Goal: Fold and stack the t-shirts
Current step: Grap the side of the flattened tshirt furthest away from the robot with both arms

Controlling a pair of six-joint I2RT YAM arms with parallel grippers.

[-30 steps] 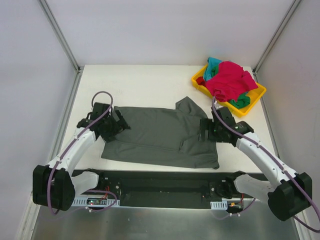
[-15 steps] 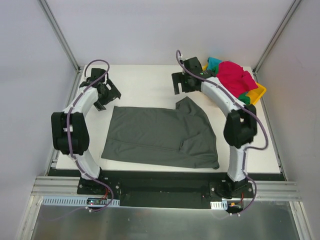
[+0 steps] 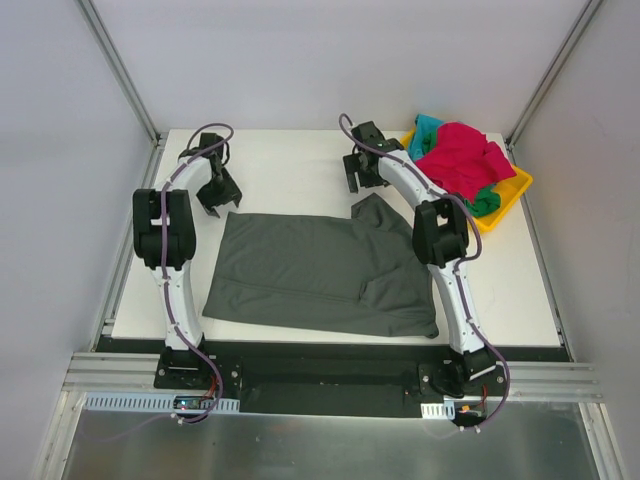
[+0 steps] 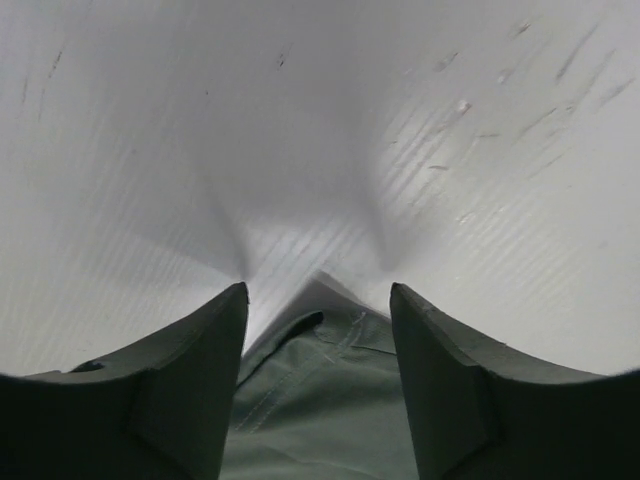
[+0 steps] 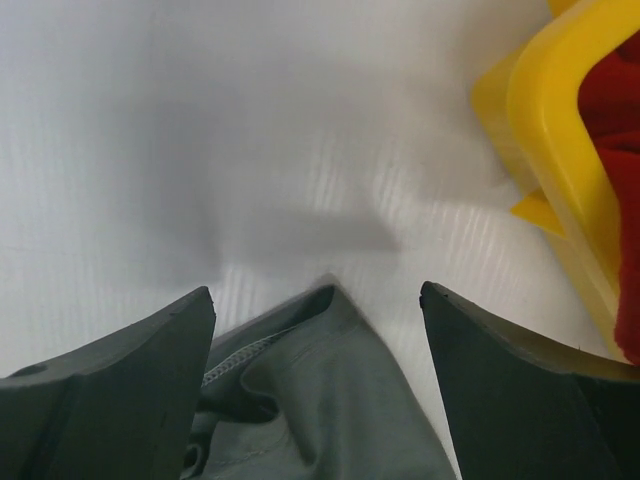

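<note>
From above, the grey t-shirt (image 3: 320, 270) lies flat, long axis left to right, left gripper (image 3: 214, 192) at its far-left corner, right gripper (image 3: 357, 177) at its far-right one. Left wrist: that corner lies between wide-parted fingers (image 4: 190, 390). Right wrist: likewise, fingers spread wide.

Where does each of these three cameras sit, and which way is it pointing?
Top external: above and behind the arms' bases, looking down on the table, grey t-shirt and yellow bin; both arms show whole.
Left wrist: on the left arm, looking down at the shirt's far left corner; its two open jaws frame the view.
Right wrist: on the right arm, looking down at the shirt's far right tip and the bin; open jaws show.
Shared: all three see the t-shirt.
</note>
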